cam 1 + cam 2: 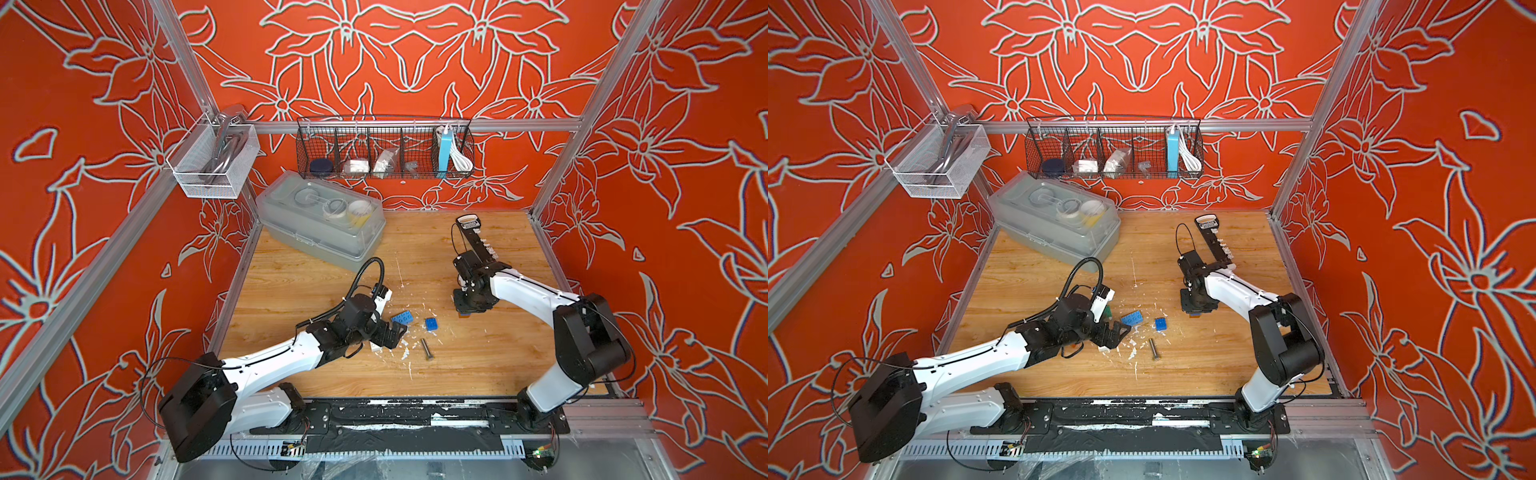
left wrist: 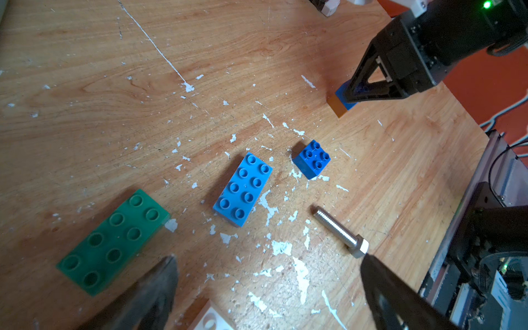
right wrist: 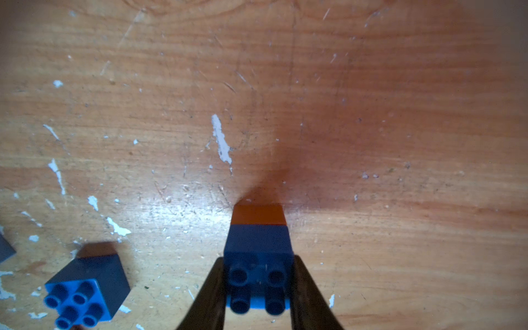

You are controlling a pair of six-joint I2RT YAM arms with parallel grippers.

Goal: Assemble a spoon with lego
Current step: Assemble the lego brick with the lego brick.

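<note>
Counted: one green brick (image 2: 114, 241), one light-blue brick (image 2: 243, 189), one loose dark-blue brick (image 2: 311, 159), one bolt (image 2: 340, 232), one blue-on-brown stack (image 3: 258, 237) clamped in right gripper (image 3: 258, 258); left gripper (image 2: 268, 257) spread wide, empty.

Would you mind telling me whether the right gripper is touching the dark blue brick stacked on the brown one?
Touching. In the right wrist view the right gripper is shut on the dark blue brick, its fingers pressed against both sides.

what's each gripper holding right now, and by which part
The right gripper is shut on the dark blue brick atop a brown brick, pinching its two opposite sides. The left gripper is open, holding nothing.
</note>
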